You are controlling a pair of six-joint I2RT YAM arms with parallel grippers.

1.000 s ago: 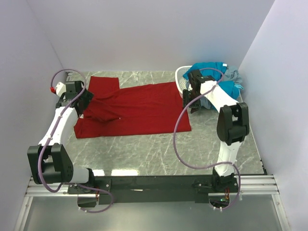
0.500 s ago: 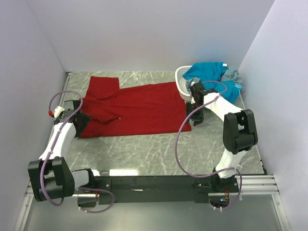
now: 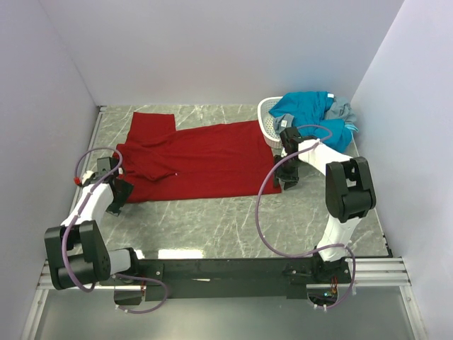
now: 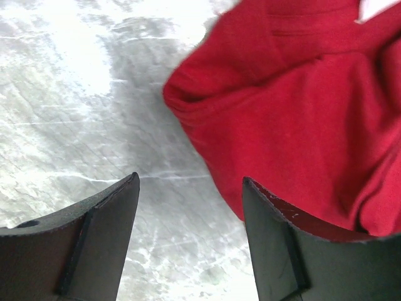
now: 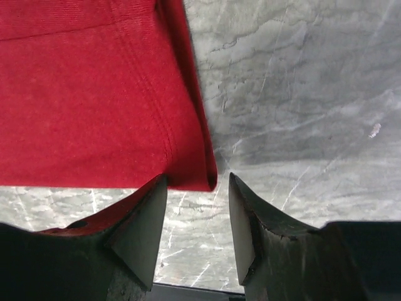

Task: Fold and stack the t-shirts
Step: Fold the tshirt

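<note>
The red shirt [image 3: 202,159] lies spread on the table [image 3: 212,219]. My left gripper [image 4: 188,188], jaws spread, hangs by its bunched left end. My right gripper [image 5: 197,179], likewise spread, straddles the hem corner, so I can lift both near ends for a fold.

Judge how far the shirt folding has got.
Done: the red shirt lies spread on the table, rumpled at one end. Under way: left gripper and right gripper, both open, sit at its near corners. Left: every fold, plus the blue shirt and grey shirt over the basket.
</note>
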